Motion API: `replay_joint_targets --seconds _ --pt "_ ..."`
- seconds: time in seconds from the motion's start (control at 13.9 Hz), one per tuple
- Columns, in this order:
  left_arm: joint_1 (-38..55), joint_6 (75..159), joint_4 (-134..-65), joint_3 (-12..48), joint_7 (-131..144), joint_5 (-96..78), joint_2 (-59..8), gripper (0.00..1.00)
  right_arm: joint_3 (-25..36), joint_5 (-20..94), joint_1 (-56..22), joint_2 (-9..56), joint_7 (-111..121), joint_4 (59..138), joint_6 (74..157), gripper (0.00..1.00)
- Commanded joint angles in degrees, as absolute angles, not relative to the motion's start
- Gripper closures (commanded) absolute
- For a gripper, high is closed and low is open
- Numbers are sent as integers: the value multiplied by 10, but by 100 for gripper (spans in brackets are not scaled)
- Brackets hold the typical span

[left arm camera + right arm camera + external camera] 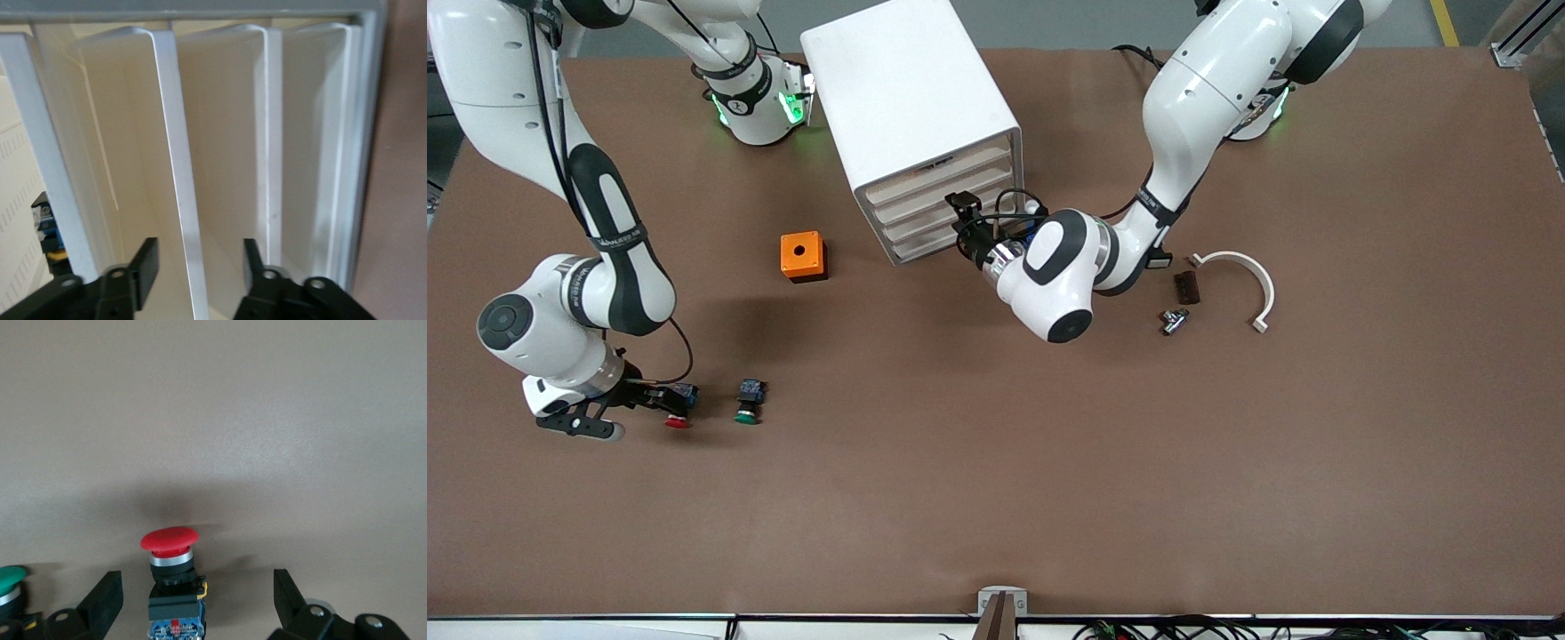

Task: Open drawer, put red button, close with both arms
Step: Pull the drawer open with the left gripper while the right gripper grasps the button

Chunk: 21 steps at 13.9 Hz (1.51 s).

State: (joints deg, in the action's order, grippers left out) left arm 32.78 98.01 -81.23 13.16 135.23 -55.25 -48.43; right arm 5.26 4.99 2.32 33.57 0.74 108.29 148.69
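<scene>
The red button (679, 409) lies on the brown table toward the right arm's end, with its dark body between the fingers of my right gripper (669, 400). In the right wrist view the red button (171, 577) sits between the open fingers (107, 595), which do not touch it. My left gripper (960, 212) is at the front of the white cabinet (911, 98). In the left wrist view it (199, 260) is open. Its fingers (147, 261) straddle the white lip of one middle drawer (179, 187). The drawers look pushed in.
A green-capped button (749, 402) lies beside the red one and shows at the edge of the right wrist view (10, 583). An orange box with a hole (803, 256) stands near the cabinet. A white curved piece (1264, 276), a dark block (1186, 286) and a small metal part (1172, 320) lie toward the left arm's end.
</scene>
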Motion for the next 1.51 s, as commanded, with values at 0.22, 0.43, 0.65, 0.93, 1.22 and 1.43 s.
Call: replay_joint_targets --seconds 0.22,0.43,0.65,0.93,1.22,1.43 --pt "352 968 -802 128 1364 -572 -500 62 47 60 18 339 10 1101 1500 0" --pt "352 969 -802 128 1363 -572 -500 78 47 61 14 339 10 1111 1501 0" --pt "348 969 -802 127 1363 -571 -500 99 47 60 12 339 10 1116 1501 0" --pt "321 968 -788 118 1361 -565 -497 100 47 60 7 339 11 1115 1501 5" --pt "290 972 -749 91 1339 -566 -499 100 47 60 4 339 10 1115 1496 41" --pt "283 973 -737 62 1333 -566 -497 99 47 60 4 339 10 1115 1499 78"
